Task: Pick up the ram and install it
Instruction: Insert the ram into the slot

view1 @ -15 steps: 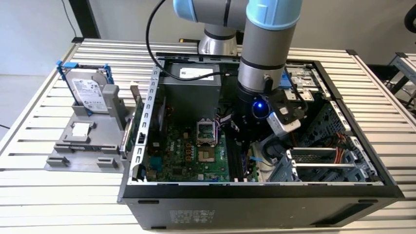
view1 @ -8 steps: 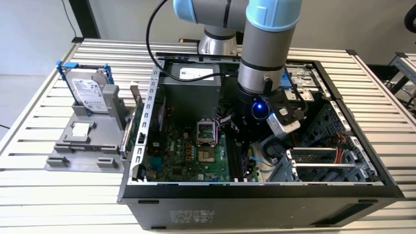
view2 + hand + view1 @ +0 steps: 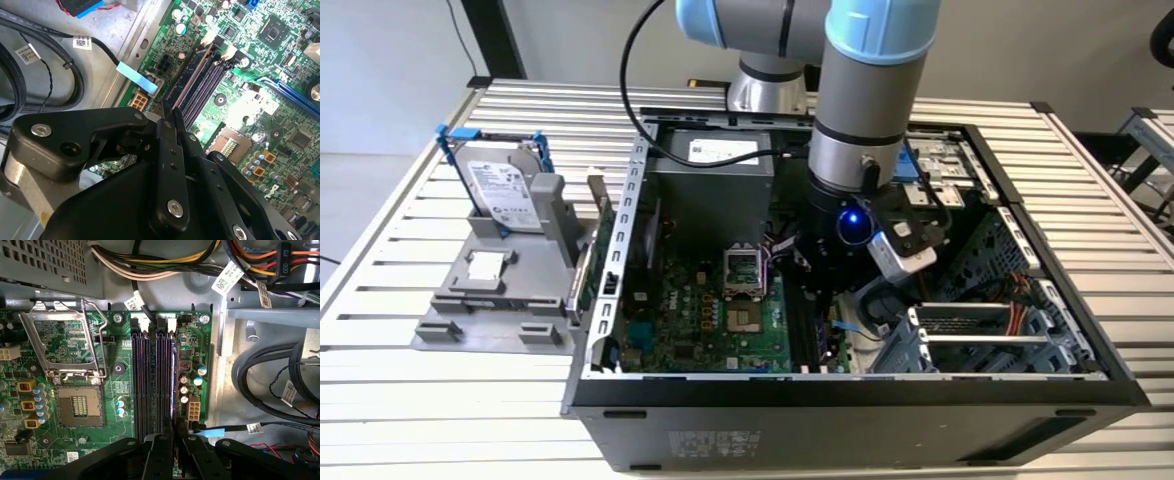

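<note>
Ram (image 3: pixel 173 385), a long, thin dark circuit-board stick, is seen edge-on in both wrist views, lying along the outermost of the long black plastic memory slots (image 3: pixel 150 385), on the side nearest the green motherboard's (image 3: pixel 117 390) edge. In the second wrist view its top edge (image 3: pixel 192 75) looks like a narrow coppery line running away from the fingertips. Whether it is fully seated in the slot cannot be told.

The black two-fingered gripper (image 3: pixel 176 424) is clenched on the middle of the ram, its fingers (image 3: pixel 165 112) pinched close on either face of the stick.

A black cable with a pale blue tab (image 3: pixel 215 431) passes just beside the fingers, and a small white multi-pin connector (image 3: pixel 194 410) sits between that cable and the slots. On the slots' other side lies the open processor socket with its silver metal frame and lever (image 3: pixel 62 345). A bundle of coloured wires (image 3: pixel 150 267) crosses beyond the slots' pale end clips (image 3: pixel 165 322).

In the exterior view the grey and blue arm (image 3: pixel 854 150) reaches down into the open black computer case (image 3: pixel 854 385). A silver hard drive in a blue frame (image 3: pixel 500 190) stands on a grey holder well apart, at the exterior view's left.
</note>
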Robot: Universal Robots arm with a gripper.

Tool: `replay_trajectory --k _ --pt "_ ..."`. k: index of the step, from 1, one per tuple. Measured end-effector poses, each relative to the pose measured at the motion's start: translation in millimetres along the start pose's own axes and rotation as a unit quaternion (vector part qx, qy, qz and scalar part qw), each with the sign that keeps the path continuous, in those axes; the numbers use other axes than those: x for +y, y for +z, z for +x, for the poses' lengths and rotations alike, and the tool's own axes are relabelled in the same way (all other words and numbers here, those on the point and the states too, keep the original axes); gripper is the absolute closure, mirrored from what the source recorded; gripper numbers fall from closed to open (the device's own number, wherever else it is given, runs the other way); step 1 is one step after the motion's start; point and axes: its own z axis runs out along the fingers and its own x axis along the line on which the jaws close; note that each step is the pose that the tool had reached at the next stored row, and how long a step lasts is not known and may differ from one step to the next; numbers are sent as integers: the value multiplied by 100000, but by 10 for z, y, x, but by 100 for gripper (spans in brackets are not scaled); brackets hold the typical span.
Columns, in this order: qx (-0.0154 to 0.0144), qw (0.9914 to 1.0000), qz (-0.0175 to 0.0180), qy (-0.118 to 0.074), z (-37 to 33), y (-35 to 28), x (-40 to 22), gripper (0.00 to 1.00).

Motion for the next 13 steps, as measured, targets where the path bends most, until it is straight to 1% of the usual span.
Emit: replay_trajectory --k 6,7,8,10,13 --pt "-83 99999 13 -494 -1 -8 -9 100" --pt "-71 99998 115 -557 -1 -9 -9 100" --pt "-39 99998 289 -614 -1 -9 -10 100" --pt "-5 99994 788 -770 0 -10 -7 100" --pt "-32 99987 1247 -1048 1 -10 -3 100"
